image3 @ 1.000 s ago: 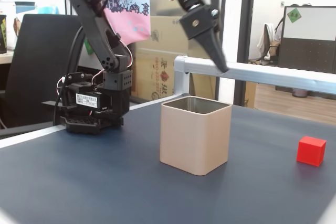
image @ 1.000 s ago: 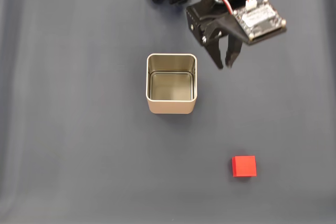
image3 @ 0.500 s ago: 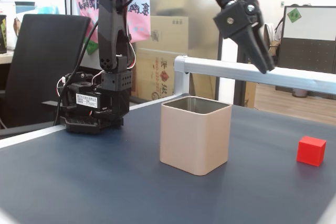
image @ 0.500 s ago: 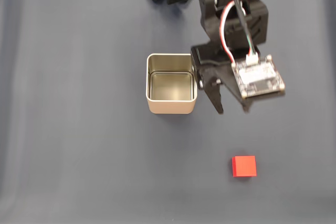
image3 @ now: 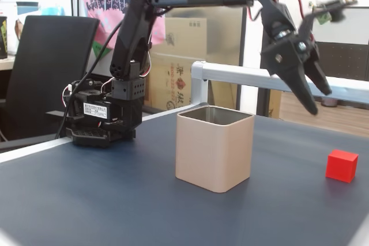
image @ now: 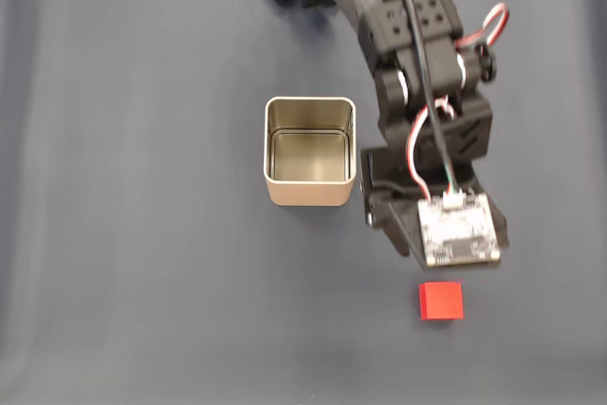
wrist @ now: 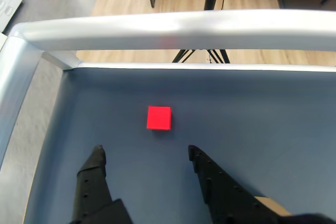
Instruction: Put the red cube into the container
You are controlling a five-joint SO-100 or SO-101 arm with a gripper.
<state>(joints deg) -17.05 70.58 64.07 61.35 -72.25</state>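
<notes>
In the wrist view, the black two-finger gripper (wrist: 144, 158) is spread wide apart and holds nothing. Just past its tips, the small bright red cube (wrist: 158, 117) sits on the dark blue table (wrist: 252, 114). The square cream-gold metal tin (image: 309, 150) stands empty, well apart from the cube.

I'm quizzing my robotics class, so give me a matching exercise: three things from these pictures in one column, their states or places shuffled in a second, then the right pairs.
Column one:
1. small bright red matte cube
2. square cream-gold metal tin
3. black two-finger pincer

Column two:
A. open, raised above the mat
B. on the dark blue mat, apart from everything
C. upright, nothing inside

Pairs: 1-B, 2-C, 3-A
</notes>
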